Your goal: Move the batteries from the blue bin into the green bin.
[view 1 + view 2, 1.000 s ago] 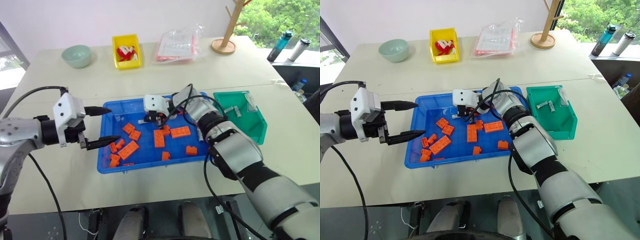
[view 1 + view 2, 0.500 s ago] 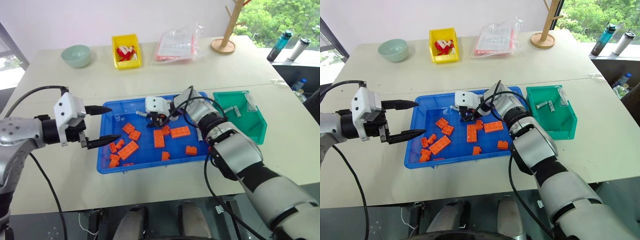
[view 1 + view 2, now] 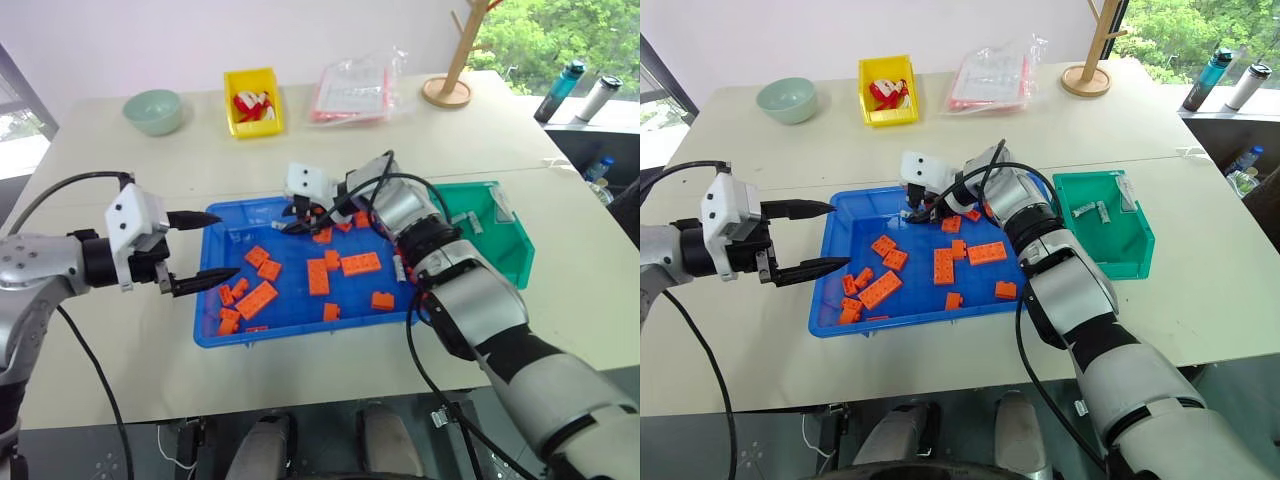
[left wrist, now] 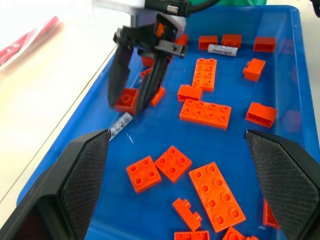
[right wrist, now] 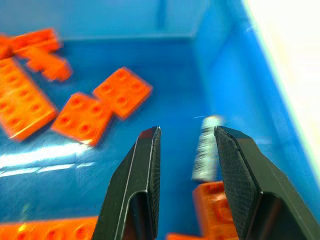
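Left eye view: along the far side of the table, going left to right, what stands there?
Pale green bowl → yellow bin → clear plastic bag → wooden stand → two bottles.

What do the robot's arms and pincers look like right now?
Silver-grey arm shells with black joints. Each wrist carries a white boxy housing, and loose black cables loop along both arms. The left pincer and right pincer each have two tapered black fingers with textured inner pads.

Blue bin point(image 3: 222, 335) at table centre; green bin point(image 3: 520, 262) just beside its right edge. Bricks point(image 3: 318, 277) scattered in blue bin; one battery point(image 4: 120, 125) near its far wall. Two batteries point(image 3: 1090, 210) lie in green bin.
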You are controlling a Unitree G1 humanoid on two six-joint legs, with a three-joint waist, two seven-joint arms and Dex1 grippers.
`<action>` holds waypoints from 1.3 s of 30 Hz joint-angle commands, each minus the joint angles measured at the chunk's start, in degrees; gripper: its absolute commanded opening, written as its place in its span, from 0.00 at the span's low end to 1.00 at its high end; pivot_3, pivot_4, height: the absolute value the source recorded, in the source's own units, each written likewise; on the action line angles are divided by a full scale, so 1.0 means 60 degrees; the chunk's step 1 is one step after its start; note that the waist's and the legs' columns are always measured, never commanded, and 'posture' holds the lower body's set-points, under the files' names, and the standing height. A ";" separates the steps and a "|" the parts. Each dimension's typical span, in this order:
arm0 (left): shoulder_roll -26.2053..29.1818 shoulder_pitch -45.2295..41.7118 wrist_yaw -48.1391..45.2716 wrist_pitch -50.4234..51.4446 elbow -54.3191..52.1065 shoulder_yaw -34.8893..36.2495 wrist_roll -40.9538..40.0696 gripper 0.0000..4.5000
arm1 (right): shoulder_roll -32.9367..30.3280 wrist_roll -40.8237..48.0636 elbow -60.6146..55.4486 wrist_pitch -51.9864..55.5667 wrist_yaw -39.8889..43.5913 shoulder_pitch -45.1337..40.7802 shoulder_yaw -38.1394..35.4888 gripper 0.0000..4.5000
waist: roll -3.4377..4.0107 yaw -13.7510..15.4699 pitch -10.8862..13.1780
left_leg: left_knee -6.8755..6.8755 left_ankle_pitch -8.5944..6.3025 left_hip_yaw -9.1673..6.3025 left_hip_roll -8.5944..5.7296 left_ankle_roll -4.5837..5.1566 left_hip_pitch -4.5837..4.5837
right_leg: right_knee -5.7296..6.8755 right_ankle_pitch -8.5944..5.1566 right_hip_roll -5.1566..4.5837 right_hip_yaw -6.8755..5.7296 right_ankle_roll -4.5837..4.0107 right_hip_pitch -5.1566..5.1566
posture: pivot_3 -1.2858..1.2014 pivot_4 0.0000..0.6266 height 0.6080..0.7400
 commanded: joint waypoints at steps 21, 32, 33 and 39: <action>-0.0051 -0.0853 -0.0303 -0.0290 0.0991 -0.0172 0.0246 1.00 | 0.0689 -0.0062 -0.1421 0.1318 -0.1440 0.0874 0.0730 0.38 | 0.0000 -0.0036 0.0000 | 0.0002 0.0000 0.0004 0.0000 0.0000 -0.0003 | 0.0004 0.0000 0.0000 0.0001 0.0000 -0.0007 | 0.52 0.24 0.84; -0.0107 -0.0650 -0.0180 -0.0349 0.0821 -0.0073 0.0230 1.00 | 0.0753 -0.0213 -0.0152 0.0487 -0.1698 0.0543 0.0816 0.09 | 0.0000 -0.0054 0.0000 | 0.0002 0.0000 0.0002 0.0000 0.0000 -0.0002 | 0.0006 0.0000 0.0001 0.0001 0.0000 -0.0008 | 0.52 0.24 0.84; -0.0106 -0.0613 -0.0164 -0.0348 0.0798 -0.0054 0.0225 1.00 | 0.0746 -0.0215 -0.0074 0.0449 -0.1711 0.0551 0.0811 0.01 | 0.0000 -0.0066 0.0000 | 0.0002 0.0000 0.0003 0.0000 0.0000 -0.0002 | 0.0006 0.0000 0.0000 0.0001 0.0000 -0.0008 | 0.52 0.24 0.84; -0.0089 -0.0445 -0.0108 -0.0297 0.0688 0.0042 0.0133 1.00 | 0.0568 0.0004 -0.0684 0.0709 -0.1442 0.0756 0.0680 0.01 | 0.0000 -0.0078 0.0000 | 0.0002 0.0000 0.0000 0.0001 0.0000 -0.0002 | 0.0007 0.0000 0.0001 0.0001 0.0000 -0.0008 | 0.52 0.24 0.84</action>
